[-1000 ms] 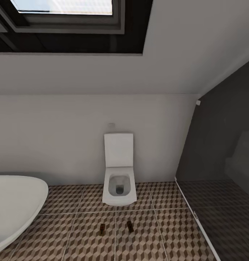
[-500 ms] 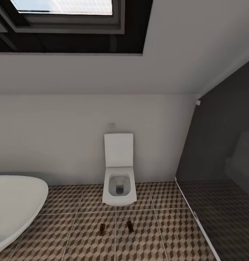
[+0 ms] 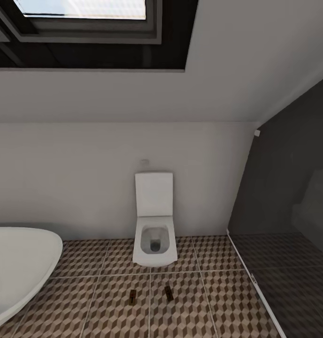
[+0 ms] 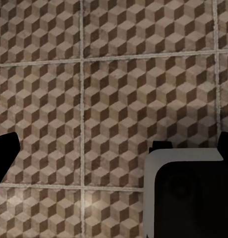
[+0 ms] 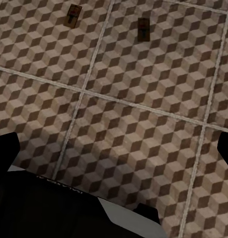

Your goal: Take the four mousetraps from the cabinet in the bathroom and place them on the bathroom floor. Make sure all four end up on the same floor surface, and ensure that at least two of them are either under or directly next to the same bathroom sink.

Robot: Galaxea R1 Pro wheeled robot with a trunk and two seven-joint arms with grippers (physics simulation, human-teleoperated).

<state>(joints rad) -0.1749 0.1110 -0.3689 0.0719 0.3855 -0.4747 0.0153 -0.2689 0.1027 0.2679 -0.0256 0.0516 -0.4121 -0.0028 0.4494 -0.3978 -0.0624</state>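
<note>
Two mousetraps (image 3: 133, 296) (image 3: 169, 293), small tan boards with dark metal, lie side by side on the bathroom floor (image 3: 110, 314) just in front of the toilet. The right wrist view shows the same two mousetraps (image 5: 74, 15) (image 5: 144, 28) on the cube-pattern tiles, well beyond my right gripper (image 5: 114, 151). That gripper is open, its dark fingertips far apart with bare tile between them. My left gripper (image 4: 114, 153) is open too and hangs over bare floor (image 4: 118, 89). The cabinet and the sink are out of view.
A white square toilet (image 3: 153, 225) stands against the back wall. A white oval bathtub (image 3: 16, 267) fills the left foreground. A dark glass shower partition (image 3: 283, 211) closes off the right side. Open tiles lie between tub and partition.
</note>
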